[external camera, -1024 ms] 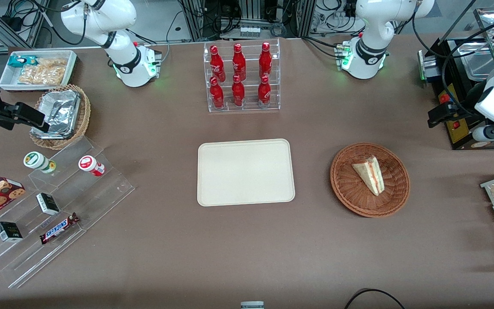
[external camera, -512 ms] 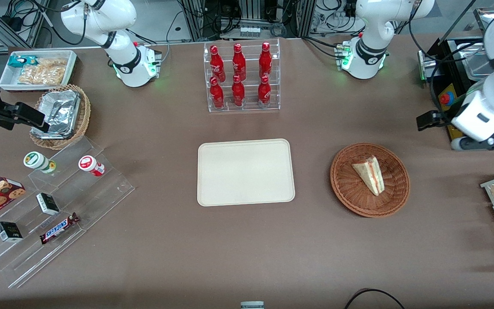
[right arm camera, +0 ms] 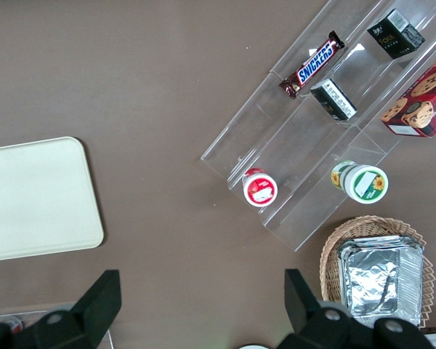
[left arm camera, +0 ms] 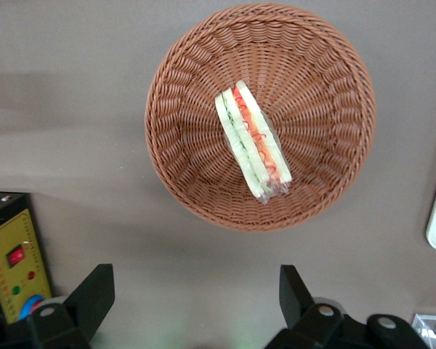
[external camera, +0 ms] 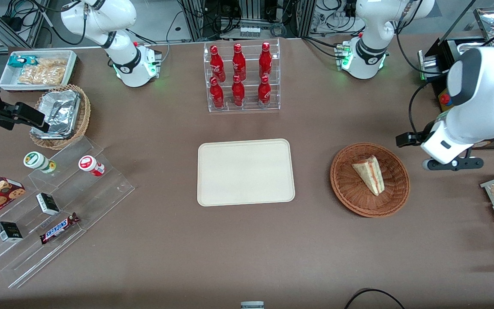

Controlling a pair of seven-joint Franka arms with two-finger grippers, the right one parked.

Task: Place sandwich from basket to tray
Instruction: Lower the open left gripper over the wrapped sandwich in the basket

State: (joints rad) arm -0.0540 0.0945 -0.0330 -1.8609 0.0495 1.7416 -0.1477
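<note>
**Inspector:** Location of the sandwich (external camera: 369, 173)?

**Assistant:** It lies inside the basket (external camera: 350, 189), beside the tray (external camera: 245, 172). Its long axis runs slantwise, the narrow tip pointing nearer the front camera and the broad end farther from it.

**Inspector:** The gripper (left arm camera: 196, 309)?

**Assistant:** Fingers spread wide, holding nothing. It hangs above bare table just beside the basket, toward the working arm's end.
</note>
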